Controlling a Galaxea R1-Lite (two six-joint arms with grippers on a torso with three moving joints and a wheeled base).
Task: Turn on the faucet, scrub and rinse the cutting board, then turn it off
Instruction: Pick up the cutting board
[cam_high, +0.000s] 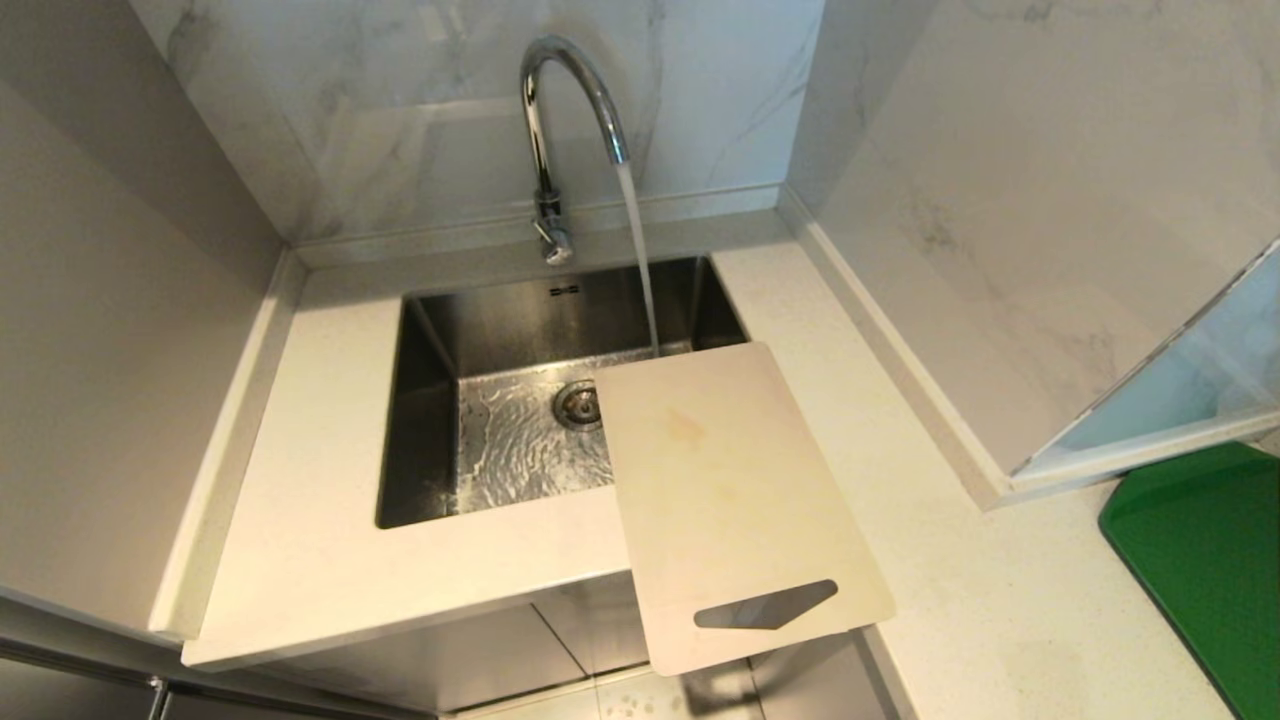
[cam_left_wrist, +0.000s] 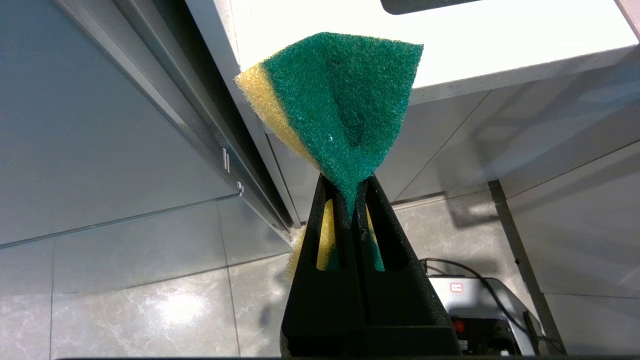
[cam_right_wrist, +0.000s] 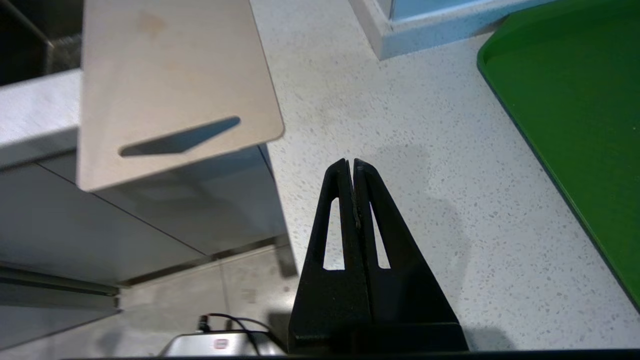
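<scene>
The chrome gooseneck faucet (cam_high: 560, 120) stands behind the sink (cam_high: 440, 350), and water streams from its spout into the basin. The cream-white cutting board (cam_high: 730, 500) lies across the sink's front right corner, its slot-handle end overhanging the counter's front edge (cam_right_wrist: 170, 85). Neither arm shows in the head view. My left gripper (cam_left_wrist: 356, 187) is held above counter height, out by the counter's front edge, shut on a green-and-yellow sponge (cam_left_wrist: 340, 100). Shut with nothing in it, my right gripper (cam_right_wrist: 349, 162) hovers over the speckled counter, to the right of the board's handle end.
A green tray (cam_high: 1210, 550) sits on the counter at the far right (cam_right_wrist: 575, 100). Marble walls close the corner behind and beside the sink. A white-framed glass panel (cam_high: 1150, 420) leans out at the right. Tiled floor and the robot's base (cam_left_wrist: 480, 310) lie below.
</scene>
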